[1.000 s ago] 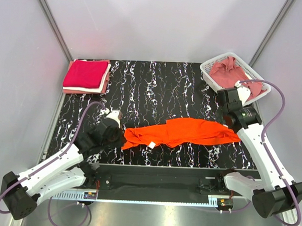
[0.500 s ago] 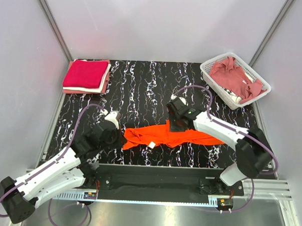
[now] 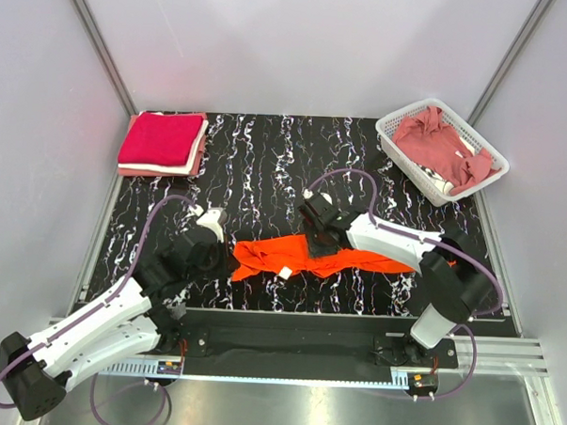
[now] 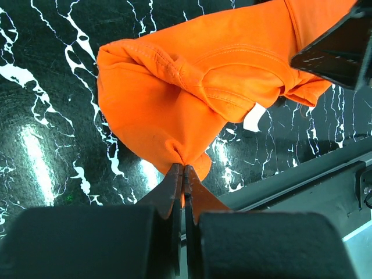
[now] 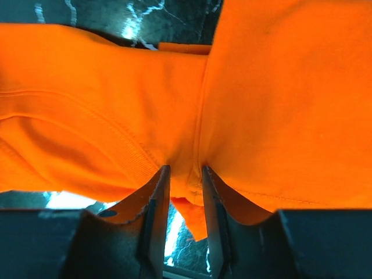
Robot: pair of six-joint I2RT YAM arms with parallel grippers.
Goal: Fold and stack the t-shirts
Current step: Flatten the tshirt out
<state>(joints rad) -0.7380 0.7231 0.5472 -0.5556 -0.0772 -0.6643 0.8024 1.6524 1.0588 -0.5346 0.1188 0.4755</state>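
Note:
A bright orange t-shirt [image 3: 272, 254] lies bunched across the near middle of the black marbled table. My left gripper [image 3: 227, 257] is shut on its left edge; the left wrist view shows the cloth [image 4: 192, 87] pinched between the fingertips of that gripper [image 4: 183, 168]. My right gripper [image 3: 318, 242] sits over the shirt's middle, closing on a thick fold of orange cloth [image 5: 279, 104] between the fingers of this gripper [image 5: 186, 171]. A folded crimson t-shirt [image 3: 161, 138] tops a stack at the back left. A dusty rose t-shirt [image 3: 437, 139] lies crumpled in the basket.
The white lattice basket [image 3: 400, 123] stands at the back right corner. Pale pink folded layers [image 3: 198, 152] show under the crimson shirt. The right arm [image 3: 395, 241] stretches low over the orange shirt's right part. A white label [image 4: 253, 118] hangs from the shirt.
My right arm has swung from the shirt's right end near the basket leftward to its middle, leaving the cloth where it lay. The shirt is about as long and as bunched as before. The left gripper barely moved.

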